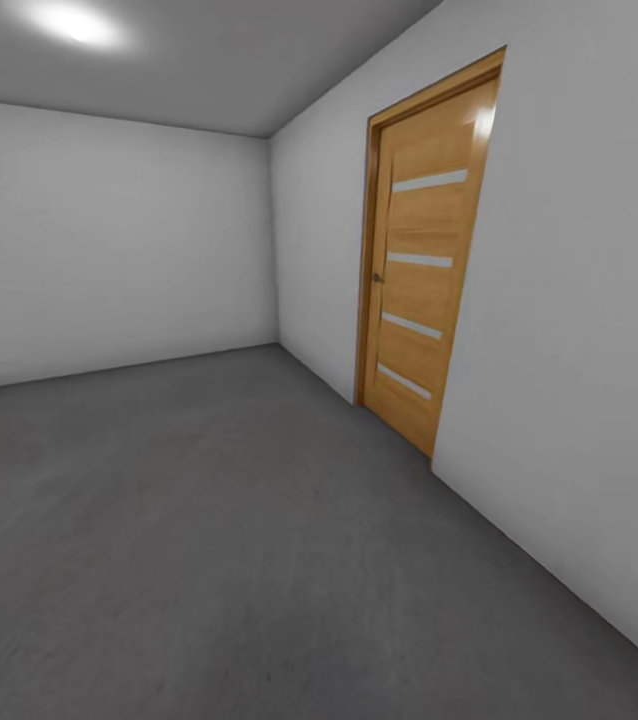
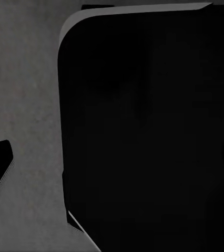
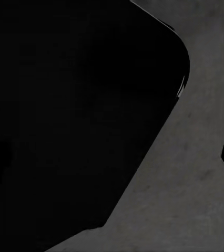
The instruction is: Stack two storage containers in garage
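grey concrete floor [image 1: 209, 540] fills the near ground in the head view, running back to white walls [image 1: 109, 240] and a wooden door [image 1: 421, 260] with four frosted strips, shut, off to the right. that's the garage, and no bin is anywhere on the floor out front. both wrist views look down at the same speckled concrete, each with a big dark rounded body [image 2: 149, 131] close against the lens; in the right wrist view the dark bulk [image 3: 70, 121] covers most of the frame. fingers can't be made out in either, so i can't tell how far either gripper is open or whether it holds anything. when a bin does come to hand, judging by the task: shallow, open-topped, ribbed plastic, likely light and stiff, a bit slick. best taken by a rim wall, pinched over the edge, kept level for stacking.
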{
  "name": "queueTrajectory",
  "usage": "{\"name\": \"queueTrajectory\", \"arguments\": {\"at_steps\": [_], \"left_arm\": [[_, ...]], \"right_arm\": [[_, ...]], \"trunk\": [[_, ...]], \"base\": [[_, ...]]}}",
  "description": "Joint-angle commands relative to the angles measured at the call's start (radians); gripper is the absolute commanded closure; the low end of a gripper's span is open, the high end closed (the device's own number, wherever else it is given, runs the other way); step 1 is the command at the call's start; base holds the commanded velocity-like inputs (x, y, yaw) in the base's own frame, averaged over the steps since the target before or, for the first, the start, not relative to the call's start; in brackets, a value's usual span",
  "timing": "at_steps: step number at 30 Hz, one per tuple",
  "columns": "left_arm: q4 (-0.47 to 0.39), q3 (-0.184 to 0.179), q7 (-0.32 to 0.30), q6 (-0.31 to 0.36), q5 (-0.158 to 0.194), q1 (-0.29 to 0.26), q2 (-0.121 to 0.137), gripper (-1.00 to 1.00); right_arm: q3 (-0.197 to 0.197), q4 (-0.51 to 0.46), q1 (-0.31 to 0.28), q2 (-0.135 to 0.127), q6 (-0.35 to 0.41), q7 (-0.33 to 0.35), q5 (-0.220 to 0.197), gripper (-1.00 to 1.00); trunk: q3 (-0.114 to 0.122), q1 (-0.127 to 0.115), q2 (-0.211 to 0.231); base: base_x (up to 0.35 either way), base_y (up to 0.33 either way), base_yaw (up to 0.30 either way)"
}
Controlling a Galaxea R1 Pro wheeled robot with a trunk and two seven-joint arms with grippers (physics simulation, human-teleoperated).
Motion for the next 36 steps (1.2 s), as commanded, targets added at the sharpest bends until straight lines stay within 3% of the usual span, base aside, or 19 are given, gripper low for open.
{"name": "queueTrajectory", "arguments": {"at_steps": [1, 36], "left_arm": [[0.0, 0.0, 0.0, -0.001, 0.001, 0.0, 0.0, -1.0], [0.0, 0.0, 0.0, -0.001, 0.001, 0.0, 0.0, -1.0]], "right_arm": [[0.004, 0.0, 0.0, 0.0, -0.003, 0.0, -0.004, -1.0], [0.005, 0.0, 0.0, 0.0, -0.003, 0.0, -0.004, -1.0]], "trunk": [[-0.001, 0.001, 0.0], [-0.001, 0.001, 0.0]], "base": [[0.324, 0.0, 0.0], [0.324, 0.0, 0.0]]}}
